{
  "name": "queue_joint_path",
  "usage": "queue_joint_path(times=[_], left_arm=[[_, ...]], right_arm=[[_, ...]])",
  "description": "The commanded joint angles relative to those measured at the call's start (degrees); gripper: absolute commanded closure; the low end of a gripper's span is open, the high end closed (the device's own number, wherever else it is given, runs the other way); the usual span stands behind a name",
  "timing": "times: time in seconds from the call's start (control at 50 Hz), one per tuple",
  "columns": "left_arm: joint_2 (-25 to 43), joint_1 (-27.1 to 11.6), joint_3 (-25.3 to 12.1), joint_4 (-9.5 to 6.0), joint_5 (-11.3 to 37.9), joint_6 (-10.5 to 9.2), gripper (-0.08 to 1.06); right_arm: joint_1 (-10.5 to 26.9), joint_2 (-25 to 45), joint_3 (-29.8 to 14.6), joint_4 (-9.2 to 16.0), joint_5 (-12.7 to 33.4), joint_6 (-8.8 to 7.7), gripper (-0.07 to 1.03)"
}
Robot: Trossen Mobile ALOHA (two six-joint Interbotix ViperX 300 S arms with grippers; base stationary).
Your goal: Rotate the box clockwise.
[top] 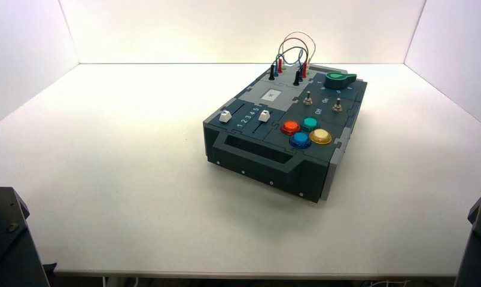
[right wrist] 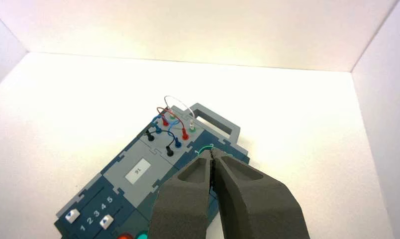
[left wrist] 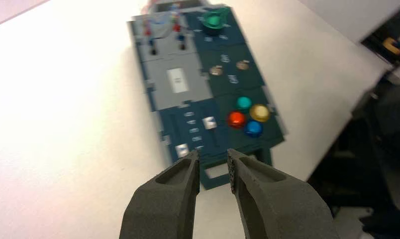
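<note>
Overhead, both arms sit low at the near corners, well back from the box (top: 286,128).

Left gripper (left wrist: 214,164): jaws part open, a narrow gap between the two dark moulded fingers (left wrist: 175,186). Ribbed pad shows on one inner face. Holds nothing, touches nothing; it hangs in the air above the box's near handle end.

Right gripper (right wrist: 212,162): jaws closed, tips almost meeting, nothing between them. Hangs above the box, touching nothing.

Box: long, dark blue-grey, rectangular, hard-edged with notched panel seams. Stands right of centre on the desk (top: 118,179), turned at an angle, one short end toward the near left. Slotted handle (top: 259,149) cut in the near end; a second handle (right wrist: 215,119) loops off the far end.

Top face: pale grey section with a small white label (right wrist: 137,171). Two white slider caps (top: 225,116) beside printed numbers 1 to 5. Four glossy round buttons in a cluster: red (top: 290,127), teal (top: 310,124), blue (top: 300,140), yellow (top: 320,137). Two small metal toggles (top: 308,99) behind them. Green knob (top: 340,78) at the far right corner. Thin wires (top: 297,48), white, red, blue, arch between plugs at the far end.

Desk smooth, white, matte, walled by white panels (top: 244,30). Nothing stands between either gripper and the box.
</note>
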Motion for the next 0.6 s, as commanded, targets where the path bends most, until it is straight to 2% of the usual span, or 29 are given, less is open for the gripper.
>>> queue_joint_path(times=[0.02, 0.26, 0.48, 0.6], left_arm=[[2.20, -2.64, -2.81, -0.18, -1.23, -0.09, 0.65], [7.73, -7.65, -4.66, -0.70, -2.29, -0.09, 0.65], [17.05, -13.45, -9.49, -0.79, -2.64, -0.09, 0.65], [22.15, -15.38, -12.13, -0.70, -2.46, 0.09, 0.65]], right_arm=[[0.26, 6.59, -4.92, 0.18, -1.67, 0.09, 0.99], [2.29, 19.42, -13.36, 0.35, -1.93, 0.09, 0.99], [4.75, 31.64, -21.71, 0.44, -1.76, 0.00, 0.99], [5.62, 37.35, -25.75, 0.44, -0.70, 0.00, 0.99]])
